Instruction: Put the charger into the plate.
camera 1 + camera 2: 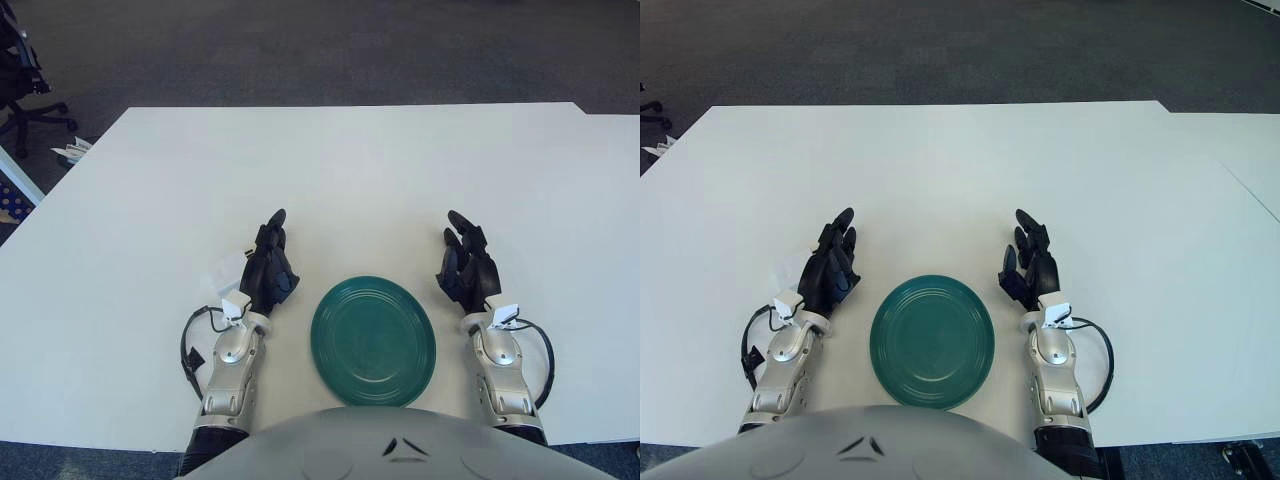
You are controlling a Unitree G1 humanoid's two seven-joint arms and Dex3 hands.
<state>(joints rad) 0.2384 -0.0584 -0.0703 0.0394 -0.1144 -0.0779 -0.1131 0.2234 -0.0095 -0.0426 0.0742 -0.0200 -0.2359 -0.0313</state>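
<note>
The round green plate (373,341) sits on the white table (320,170) near its front edge. The left hand (268,270) is just left of it, the right hand (468,268) just right

office, swivel chair (25,90), carpet (320,50), white table (350,170)

No legible text, label or number anywhere (not even on the plate (373,341))

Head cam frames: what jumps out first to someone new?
A dark green plate sits at the near edge of the white table, holding nothing. The left hand and right hand flank it, fingers extended and holding nothing. A small white object, possibly the charger, peeks out beside the left hand.
</note>
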